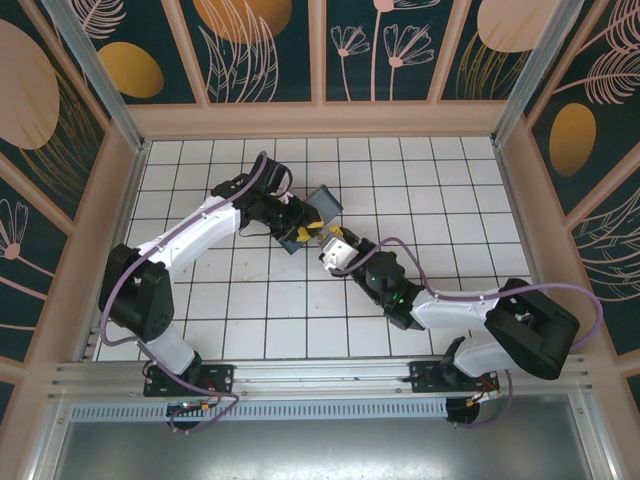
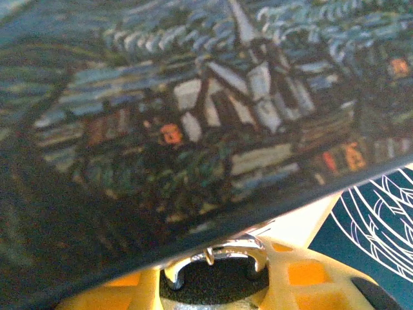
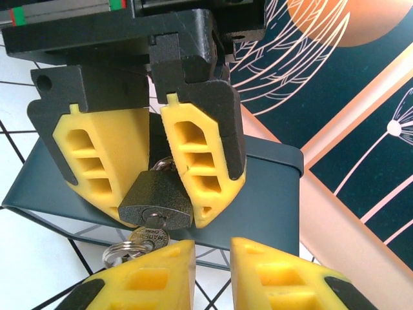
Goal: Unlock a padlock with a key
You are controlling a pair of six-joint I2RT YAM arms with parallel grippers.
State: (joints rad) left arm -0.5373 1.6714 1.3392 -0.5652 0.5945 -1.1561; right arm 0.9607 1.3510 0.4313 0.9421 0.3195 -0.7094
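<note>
The left gripper (image 3: 164, 216) clamps the padlock (image 3: 155, 197) keyhole-down, likely to steady it against a twist. The key (image 3: 147, 236) appears seated at its 6 o'clock, its ring (image 3: 115, 253) dangling. The right gripper (image 3: 213, 268), at 5 o'clock, stands slightly parted and holds nothing.

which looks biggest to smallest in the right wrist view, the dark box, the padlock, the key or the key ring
1. dark box: largest, though it sits behind the rest
2. padlock: clearly smaller
3. key and key ring: both tiny and partly hidden, too alike to rank
</note>
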